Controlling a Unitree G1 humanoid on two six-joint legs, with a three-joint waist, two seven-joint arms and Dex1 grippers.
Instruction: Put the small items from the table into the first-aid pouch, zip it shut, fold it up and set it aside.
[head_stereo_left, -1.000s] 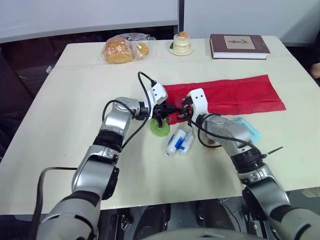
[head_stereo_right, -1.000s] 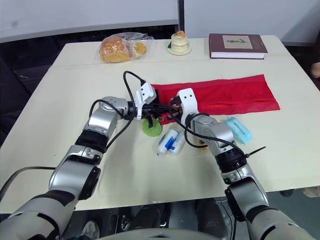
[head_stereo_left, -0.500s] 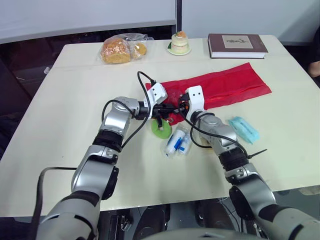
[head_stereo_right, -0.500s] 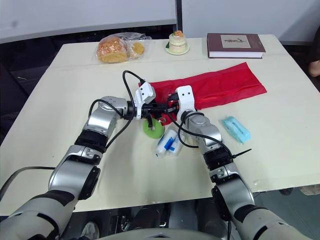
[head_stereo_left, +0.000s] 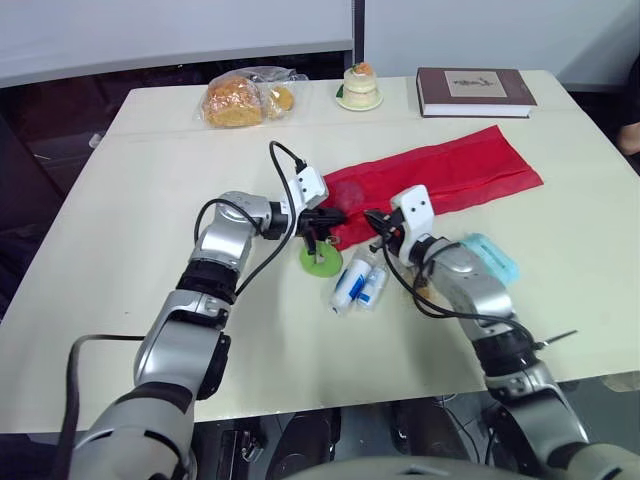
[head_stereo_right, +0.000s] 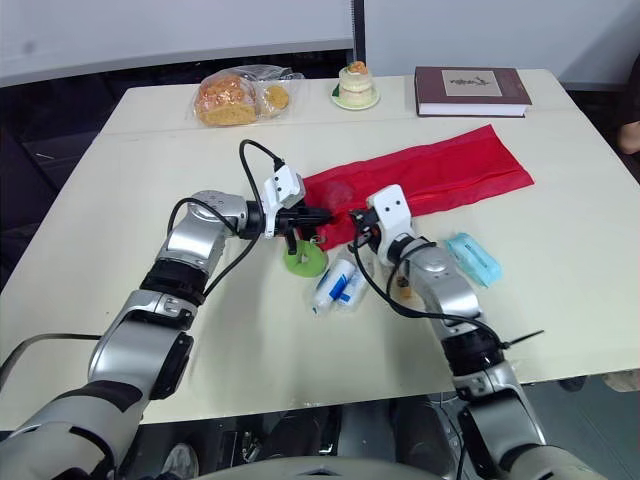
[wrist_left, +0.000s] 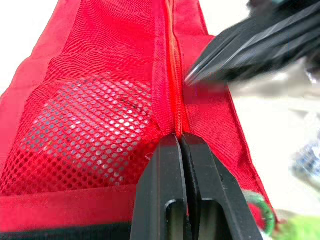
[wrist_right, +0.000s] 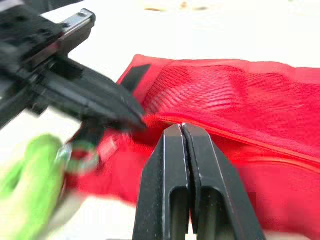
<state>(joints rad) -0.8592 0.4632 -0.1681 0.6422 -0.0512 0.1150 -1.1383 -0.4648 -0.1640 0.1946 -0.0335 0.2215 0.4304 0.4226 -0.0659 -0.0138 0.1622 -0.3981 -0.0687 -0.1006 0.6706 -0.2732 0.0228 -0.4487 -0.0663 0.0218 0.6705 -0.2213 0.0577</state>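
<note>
**Pinching the near end of the pouch with the left gripper**

Shows the red first-aid pouch (head_stereo_left: 440, 172) unfolded flat on the table (head_stereo_left: 150, 200), slanting from the table's centre toward the robot's far right, mesh pocket uppermost.

Places the left gripper (wrist_left: 178, 140) at the pouch's near-left end, fingers (wrist_left: 162, 170) pressed together and nipping the red fabric at the zip seam between their tips.

Places the right gripper (wrist_right: 181, 131) just beside it, aimed at the same end from the opposite side. Shows its fingers (wrist_right: 167, 165) closed flat against each other with the tips moving clear of the fabric.

Shows the small items lying outside the pouch:
- a flat round green charm just below the left gripper, attached by a ring at the pouch's corner;
- two blue-and-white packets (head_stereo_left: 358, 285) side by side just beside the charm, between the two forearms;
- a light-blue packet (head_stereo_right: 472, 258) near the right forearm, on its outer side.

Sets along the far edge, well apart from the pouch, a clear bag of bread (head_stereo_left: 245, 97), a small cake on a plate (head_stereo_left: 360, 85) and a brown book (head_stereo_left: 475, 92).
</note>
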